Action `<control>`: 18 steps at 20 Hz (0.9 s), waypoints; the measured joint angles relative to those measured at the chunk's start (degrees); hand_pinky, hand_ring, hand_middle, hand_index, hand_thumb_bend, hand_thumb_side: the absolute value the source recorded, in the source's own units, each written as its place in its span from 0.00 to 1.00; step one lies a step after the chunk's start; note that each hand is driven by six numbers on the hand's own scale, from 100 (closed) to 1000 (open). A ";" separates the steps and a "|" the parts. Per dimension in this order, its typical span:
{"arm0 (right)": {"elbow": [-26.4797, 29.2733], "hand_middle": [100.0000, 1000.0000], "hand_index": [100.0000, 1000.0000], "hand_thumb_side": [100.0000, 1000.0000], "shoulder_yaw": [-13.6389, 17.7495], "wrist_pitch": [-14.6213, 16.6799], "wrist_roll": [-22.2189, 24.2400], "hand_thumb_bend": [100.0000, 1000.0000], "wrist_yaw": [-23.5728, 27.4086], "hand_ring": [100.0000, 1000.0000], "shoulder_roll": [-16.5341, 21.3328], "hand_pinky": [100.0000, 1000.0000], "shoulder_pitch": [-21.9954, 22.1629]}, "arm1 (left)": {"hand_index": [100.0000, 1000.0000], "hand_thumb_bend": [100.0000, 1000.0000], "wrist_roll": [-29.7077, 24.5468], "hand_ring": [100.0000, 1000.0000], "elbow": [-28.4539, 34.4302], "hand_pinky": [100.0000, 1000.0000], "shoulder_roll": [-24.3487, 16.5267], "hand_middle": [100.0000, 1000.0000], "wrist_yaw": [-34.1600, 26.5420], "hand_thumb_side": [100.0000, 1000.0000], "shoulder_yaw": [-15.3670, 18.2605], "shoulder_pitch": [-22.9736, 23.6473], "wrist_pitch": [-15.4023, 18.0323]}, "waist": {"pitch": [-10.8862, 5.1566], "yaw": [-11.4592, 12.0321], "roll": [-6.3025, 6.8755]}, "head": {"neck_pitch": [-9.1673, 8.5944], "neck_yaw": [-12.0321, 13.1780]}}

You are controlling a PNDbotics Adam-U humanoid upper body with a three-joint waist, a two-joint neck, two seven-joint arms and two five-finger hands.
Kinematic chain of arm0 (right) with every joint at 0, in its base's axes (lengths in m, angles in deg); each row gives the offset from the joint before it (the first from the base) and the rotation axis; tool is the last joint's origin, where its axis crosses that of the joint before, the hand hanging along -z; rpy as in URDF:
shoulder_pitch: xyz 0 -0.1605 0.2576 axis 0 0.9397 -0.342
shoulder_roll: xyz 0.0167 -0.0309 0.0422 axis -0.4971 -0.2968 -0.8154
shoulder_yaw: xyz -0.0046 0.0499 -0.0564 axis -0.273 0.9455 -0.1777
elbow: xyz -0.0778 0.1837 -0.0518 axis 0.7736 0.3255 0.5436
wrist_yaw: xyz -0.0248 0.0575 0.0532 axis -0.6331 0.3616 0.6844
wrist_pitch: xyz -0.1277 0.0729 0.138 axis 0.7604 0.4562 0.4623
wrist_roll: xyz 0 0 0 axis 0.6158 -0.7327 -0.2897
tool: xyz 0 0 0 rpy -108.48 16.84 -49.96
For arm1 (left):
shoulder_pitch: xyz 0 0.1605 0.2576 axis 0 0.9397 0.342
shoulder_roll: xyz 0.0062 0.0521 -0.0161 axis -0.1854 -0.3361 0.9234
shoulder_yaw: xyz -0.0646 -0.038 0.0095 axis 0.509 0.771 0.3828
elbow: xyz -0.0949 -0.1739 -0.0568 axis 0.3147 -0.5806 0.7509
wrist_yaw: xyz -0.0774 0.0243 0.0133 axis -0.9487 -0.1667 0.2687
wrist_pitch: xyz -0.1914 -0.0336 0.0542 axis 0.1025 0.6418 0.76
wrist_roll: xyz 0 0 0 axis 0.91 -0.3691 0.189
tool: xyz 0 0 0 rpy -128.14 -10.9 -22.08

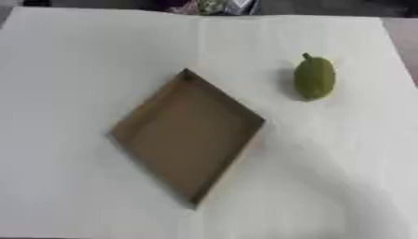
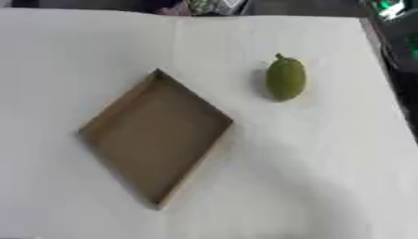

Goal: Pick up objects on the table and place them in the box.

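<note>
Right eye view adds green glint [image 2: 390,8], box [image 1: 135,122], green fruit [image 1: 314,78] apart, hands unseen

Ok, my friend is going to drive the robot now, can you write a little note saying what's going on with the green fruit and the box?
Hands: neither the left nor the right hand shows in either eye view.
Things: the shallow brown cardboard box sits on the white table, turned like a diamond, with nothing inside it. The green oval fruit with a small stem lies on the table to the box's right and farther back, apart from it.
Done: nothing is in the box yet.
Left: pick up the fruit, probably easiest with the right hand, and put it in the box.
</note>
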 measured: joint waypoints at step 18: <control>-15.82 0.89 0.94 0.54 -12.84 6.85 16.33 0.00 0.48 0.86 0.90 0.84 -9.43 | 0.80 0.00 -0.76 0.67 0.00 0.66 -0.01 0.61 -0.19 0.57 -0.32 0.27 -0.24 | -0.02 0.02 -0.03 | -0.01 -0.38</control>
